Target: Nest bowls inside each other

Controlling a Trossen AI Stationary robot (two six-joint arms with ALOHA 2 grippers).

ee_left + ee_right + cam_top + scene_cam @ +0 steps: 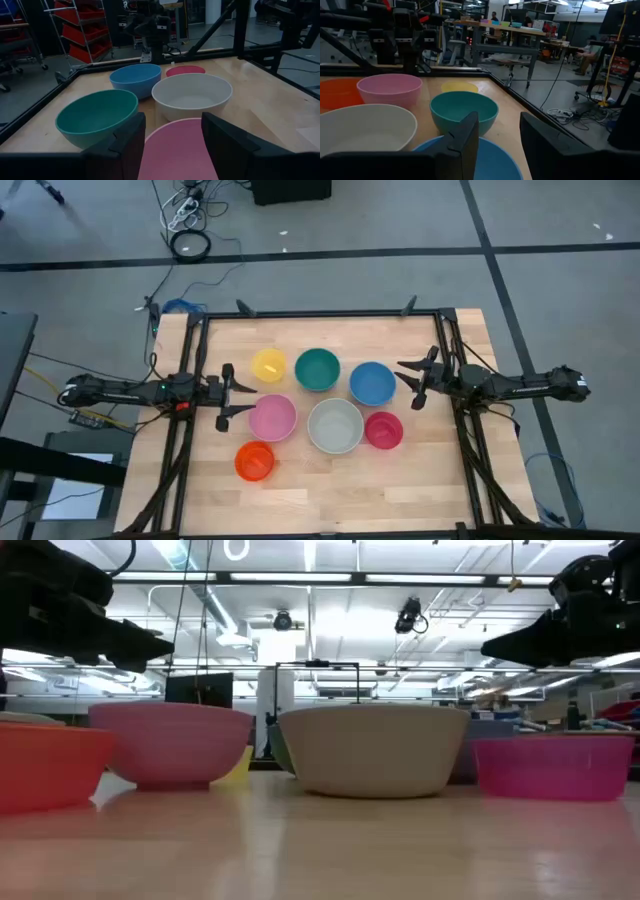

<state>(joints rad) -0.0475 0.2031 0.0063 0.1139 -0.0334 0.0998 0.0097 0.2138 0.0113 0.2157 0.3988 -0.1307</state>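
Left gripper hovering spread at the light pink bowl's nine o'clock; right gripper gaping at the blue bowl's three o'clock — all seven bowls sitting separate, none nested.

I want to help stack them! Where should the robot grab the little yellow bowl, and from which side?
Probably by its thin rim, coming down from above with one finger inside and one outside. The yellow bowl sits upright and open, its round sides too wide to squeeze. The left gripper, open, is nearest; the rim towards the teal bowl looks tighter.
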